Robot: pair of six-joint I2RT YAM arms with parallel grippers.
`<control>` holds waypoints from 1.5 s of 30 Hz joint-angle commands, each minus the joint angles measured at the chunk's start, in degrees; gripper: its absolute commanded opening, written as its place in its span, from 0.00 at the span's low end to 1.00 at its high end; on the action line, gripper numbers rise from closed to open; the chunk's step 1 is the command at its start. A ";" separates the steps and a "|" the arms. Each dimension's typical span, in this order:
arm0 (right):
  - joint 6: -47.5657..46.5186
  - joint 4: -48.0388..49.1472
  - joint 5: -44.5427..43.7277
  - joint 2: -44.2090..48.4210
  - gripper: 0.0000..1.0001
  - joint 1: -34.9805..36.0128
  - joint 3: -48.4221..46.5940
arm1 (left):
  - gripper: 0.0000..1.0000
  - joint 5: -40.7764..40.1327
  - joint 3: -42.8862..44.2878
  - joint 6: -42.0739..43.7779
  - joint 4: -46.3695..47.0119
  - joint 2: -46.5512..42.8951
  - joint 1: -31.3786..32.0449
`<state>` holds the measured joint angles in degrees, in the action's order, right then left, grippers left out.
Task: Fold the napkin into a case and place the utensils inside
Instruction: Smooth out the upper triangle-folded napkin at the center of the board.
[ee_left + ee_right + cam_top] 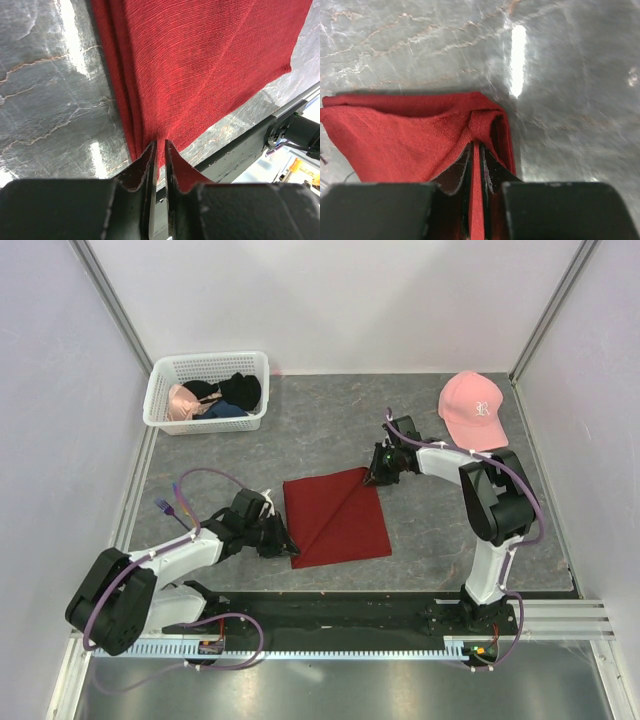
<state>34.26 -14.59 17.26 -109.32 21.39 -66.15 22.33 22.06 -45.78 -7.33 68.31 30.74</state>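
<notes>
The dark red napkin (335, 518) lies folded on the grey table, a diagonal crease across its top layer. My left gripper (284, 544) is at its near-left corner. In the left wrist view the left gripper (160, 145) is shut on that corner of the napkin (200, 65), layered edges running up to its left. My right gripper (376, 474) is at the far-right corner. In the right wrist view the right gripper (477, 146) is shut on a raised pinch of napkin (405, 140), cloth showing between the fingers. A purple fork (164, 507) lies behind the left arm.
A white basket (160, 415) holding dark and pink garments stands at the back left. A pink cap (473, 408) lies at the back right. The black base rail (340, 615) runs along the near edge, close in front of the napkin's near corner.
</notes>
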 commanded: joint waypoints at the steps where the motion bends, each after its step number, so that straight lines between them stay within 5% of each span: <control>1: -2.00 -0.97 -2.40 6.48 0.16 -0.03 0.06 | 0.19 0.35 0.17 2.71 0.66 -2.21 0.19; 13: 5.55 1.49 -2.40 2.00 0.50 0.06 -3.90 | 0.20 2.37 1.05 1.66 -0.05 -4.33 0.20; 19: 6.87 1.49 -3.10 0.42 0.53 -0.03 -5.39 | 0.20 2.20 0.61 1.57 0.48 -4.07 0.20; 25: 8.10 2.02 -3.54 -1.51 0.46 0.23 -6.01 | 0.19 2.11 0.79 1.39 0.92 -3.54 0.20; 33: 8.19 1.76 -4.60 -2.74 0.49 0.41 -7.33 | 0.19 1.93 0.26 1.48 1.88 -2.75 0.20; 40: 6.26 0.97 -5.91 -1.43 0.22 0.50 -6.01 | 0.19 0.61 -0.97 0.34 2.50 -3.01 0.20; 45: 4.33 -0.26 -6.01 -0.20 0.15 0.50 -5.40 | 0.19 0.35 -1.85 0.16 2.59 -2.92 0.28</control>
<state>40.64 -14.44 12.67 -112.03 21.65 -71.66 22.98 20.95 -45.56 -6.72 65.36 30.74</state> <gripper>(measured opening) 0.159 0.196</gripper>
